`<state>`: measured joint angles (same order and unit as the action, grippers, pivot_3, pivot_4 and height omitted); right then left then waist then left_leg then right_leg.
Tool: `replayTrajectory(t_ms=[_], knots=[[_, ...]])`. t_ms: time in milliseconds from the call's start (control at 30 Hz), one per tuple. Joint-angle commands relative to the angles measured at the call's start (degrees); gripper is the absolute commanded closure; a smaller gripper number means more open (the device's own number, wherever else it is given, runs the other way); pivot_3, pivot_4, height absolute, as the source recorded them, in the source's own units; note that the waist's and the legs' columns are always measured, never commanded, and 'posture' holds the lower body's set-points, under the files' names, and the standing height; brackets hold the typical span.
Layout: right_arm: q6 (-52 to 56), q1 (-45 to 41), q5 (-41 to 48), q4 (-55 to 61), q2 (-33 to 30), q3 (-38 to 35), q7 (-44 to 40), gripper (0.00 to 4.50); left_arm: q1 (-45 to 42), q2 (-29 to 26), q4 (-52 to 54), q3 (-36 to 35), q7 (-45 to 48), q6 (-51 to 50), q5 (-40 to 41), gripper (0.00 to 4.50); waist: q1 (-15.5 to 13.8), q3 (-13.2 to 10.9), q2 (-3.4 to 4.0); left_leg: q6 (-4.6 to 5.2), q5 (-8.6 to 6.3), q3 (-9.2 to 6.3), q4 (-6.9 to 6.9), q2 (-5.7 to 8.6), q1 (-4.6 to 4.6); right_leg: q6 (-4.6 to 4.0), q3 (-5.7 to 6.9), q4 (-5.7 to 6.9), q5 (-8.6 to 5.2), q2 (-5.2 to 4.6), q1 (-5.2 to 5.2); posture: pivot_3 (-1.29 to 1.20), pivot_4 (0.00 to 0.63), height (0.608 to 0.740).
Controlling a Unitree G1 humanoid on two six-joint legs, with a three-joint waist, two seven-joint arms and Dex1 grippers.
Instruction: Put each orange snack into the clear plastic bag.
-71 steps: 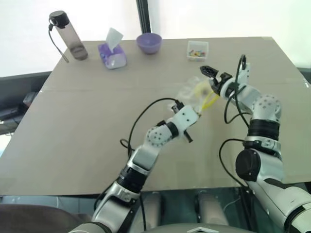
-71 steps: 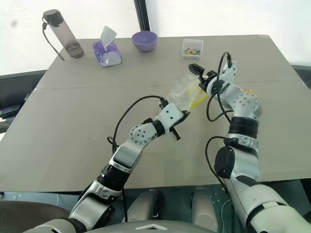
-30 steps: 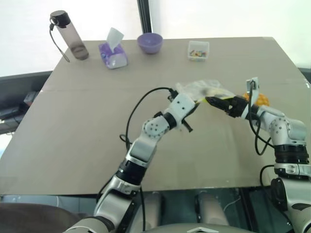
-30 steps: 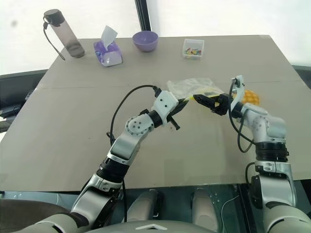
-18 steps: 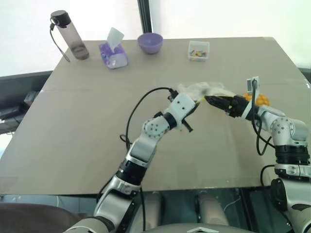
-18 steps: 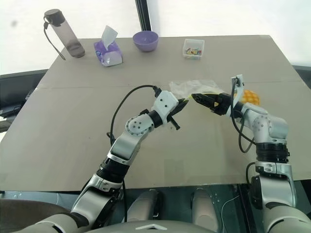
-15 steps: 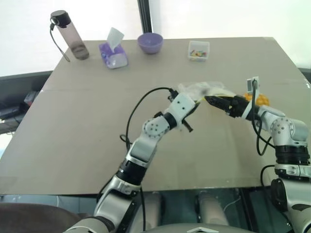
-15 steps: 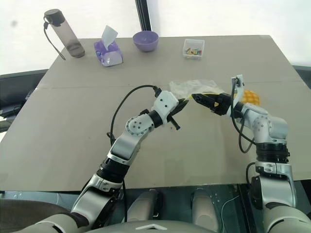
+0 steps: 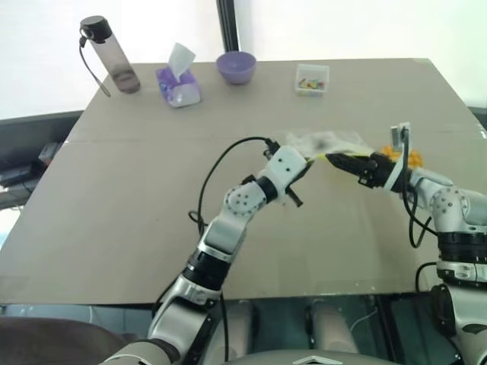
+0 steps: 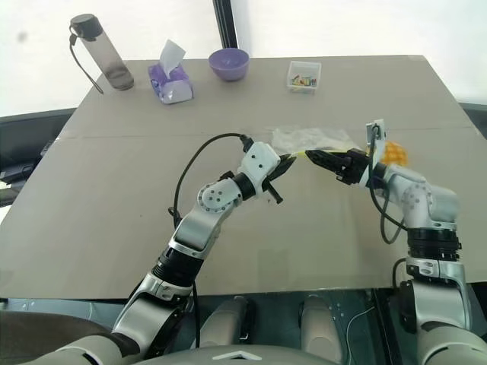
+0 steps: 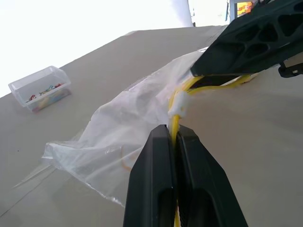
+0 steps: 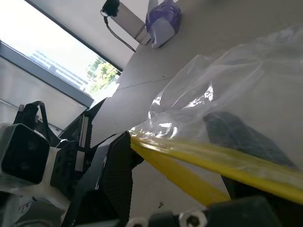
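Note:
The clear plastic bag (image 9: 321,141) hangs crumpled just above the table's middle. My left gripper (image 9: 306,161) is shut on its yellow strip (image 11: 176,109), fingers (image 11: 156,161) pinched tight. From the other side my right gripper (image 9: 335,159) stands open astride the bag's yellow edge. One of its fingers (image 12: 241,137) shows dark through the plastic, inside the bag. The orange snack (image 9: 403,155) lies on the table behind my right wrist, partly hidden by it.
Along the table's far edge stand a grey bottle (image 9: 112,61), a purple tissue pack (image 9: 179,84), a purple bowl (image 9: 234,67) and a small clear box of colourful bits (image 9: 310,78). The table's right edge (image 9: 466,103) runs close to my right arm.
The right gripper's jaws have narrowed around the bag's yellow edge, and the bag has been drawn flatter between the two grippers. The left gripper has moved up a little.

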<state>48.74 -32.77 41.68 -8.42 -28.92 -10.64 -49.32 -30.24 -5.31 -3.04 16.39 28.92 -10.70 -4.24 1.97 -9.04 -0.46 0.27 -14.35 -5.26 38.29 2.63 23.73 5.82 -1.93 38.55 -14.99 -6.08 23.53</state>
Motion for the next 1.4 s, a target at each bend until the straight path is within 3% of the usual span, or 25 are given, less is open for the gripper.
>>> replayTrajectory(t_ms=[33,600,700,833,1067,1167,1333,1400], knots=[[0.22,0.71,2.28,3.53,-1.7,-1.7,-2.64,1.71,-0.26,0.37,0.82,0.21,-0.35,1.24,0.4,4.5,0.0,0.0,0.0,0.0,0.0,0.01,0.0,0.0,0.0,0.0,0.0,0.0,0.0,0.0,0.0,0.0,0.15,0.74],[-1.4,-1.64,-1.46,-2.94,-0.53,-1.23,3.1,1.71,-0.3,0.52,0.96,0.8,-0.29,1.58,0.32,4.5,-0.04,0.0,0.0,0.0,0.0,0.02,0.01,0.0,0.0,0.0,0.0,0.0,0.0,-0.01,-0.01,0.0,0.15,0.74],[-3.22,-1.81,-3.49,-3.0,0.07,-0.32,3.71,2.6,-0.45,0.68,0.84,1.04,-0.3,1.69,0.3,4.5,0.04,0.0,0.0,0.0,0.0,0.02,0.01,0.0,0.0,0.0,0.0,0.0,0.0,0.0,-0.01,0.0,0.15,0.74],[-6.25,-3.26,-6.8,-0.5,2.62,1.43,7.76,4.48,-0.5,1.0,0.81,1.69,-0.25,1.9,0.31,4.5,0.22,0.0,0.0,-0.01,0.0,0.02,0.01,0.0,-0.01,0.0,0.0,0.01,0.0,0.0,-0.01,0.0,0.15,0.74],[-25.03,-4.25,-26.31,0.96,5.52,12.55,16.7,4.48,-0.83,1.39,0.36,2.13,-0.39,2.12,0.38,4.5,0.24,0.01,0.01,-0.13,0.08,0.01,0.01,0.0,-0.01,0.0,0.0,0.01,0.0,0.0,0.01,0.0,0.15,0.74],[-40.77,-4.04,-41.06,-0.23,1.64,21.96,17.61,3.67,-1.4,1.38,-0.4,1.86,-0.46,2.4,0.37,4.5,0.13,0.01,0.01,-0.26,0.15,0.07,0.01,0.02,0.0,0.0,0.0,-0.01,0.0,-0.01,0.01,0.0,0.15,0.74],[-63.32,-7.25,-57.26,-6.87,-2.34,26.39,27.53,1.22,-1.86,1.26,-1.34,1.32,-1.44,2.39,-0.11,4.5,0.21,0.0,0.0,-0.28,0.16,0.12,0.01,0.02,-0.01,0.01,0.01,-0.01,0.0,-0.01,0.02,0.0,0.15,0.74],[-68.15,-8.16,-60.23,-9.55,-3.14,26.8,29.8,0.54,-1.86,1.28,-1.46,1.22,-1.81,2.35,-0.19,4.5,0.25,0.0,0.0,-0.28,0.16,0.12,0.01,0.02,-0.01,0.0,0.01,-0.02,0.0,-0.01,0.01,0.0,0.15,0.74]])
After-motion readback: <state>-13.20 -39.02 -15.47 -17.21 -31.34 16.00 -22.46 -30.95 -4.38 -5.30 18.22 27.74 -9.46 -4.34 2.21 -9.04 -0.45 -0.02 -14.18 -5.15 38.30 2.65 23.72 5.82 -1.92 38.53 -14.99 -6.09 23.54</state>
